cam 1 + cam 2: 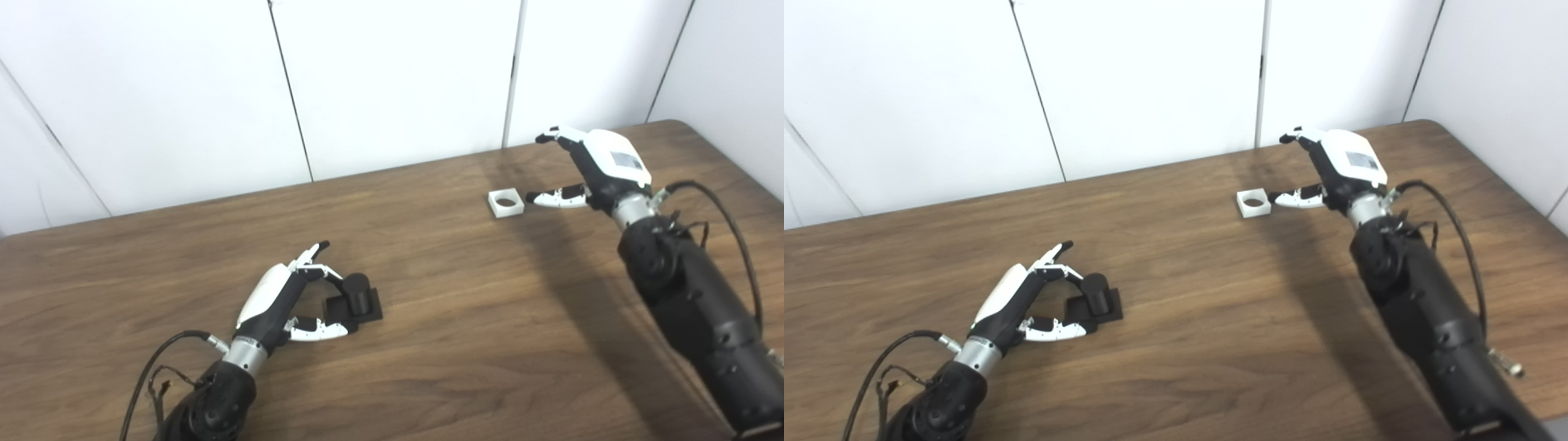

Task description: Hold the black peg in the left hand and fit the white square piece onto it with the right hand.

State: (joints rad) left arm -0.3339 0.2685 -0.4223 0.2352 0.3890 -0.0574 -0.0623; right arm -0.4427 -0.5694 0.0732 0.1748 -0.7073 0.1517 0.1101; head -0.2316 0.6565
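Both hands are down at the table [429, 343] now, each beside its own part and neither with a grip. The left hand [288, 300] sits spread around the peg [357, 293], fingers [315, 254] arched over the far side and the thumb lying low along the near edge of the black base; the fingertips look to be right at the post, but whether they touch it I cannot tell. The peg stands upright on its flat square base, a short round post, near the table's front left. Over on the far right, the right hand [1335, 168] is wide open beside the white piece [1254, 203], thumb stretched out with its tip just at the block's right face, fingers raised above and behind it. That piece lies flat, hole facing up, well apart from the peg. Both parts look like rigid printed plastic, light and stiff, nothing to crush, though smooth faces could slide on the wood under a sideways nudge. For the peg, I'd judge the base the better hold, pinched at its edges, leaving the post clear for the mating. The white piece wants a pinch across two opposite outer walls, hole unobstructed; being so light, it may skate away from the thumb before the fingers close.
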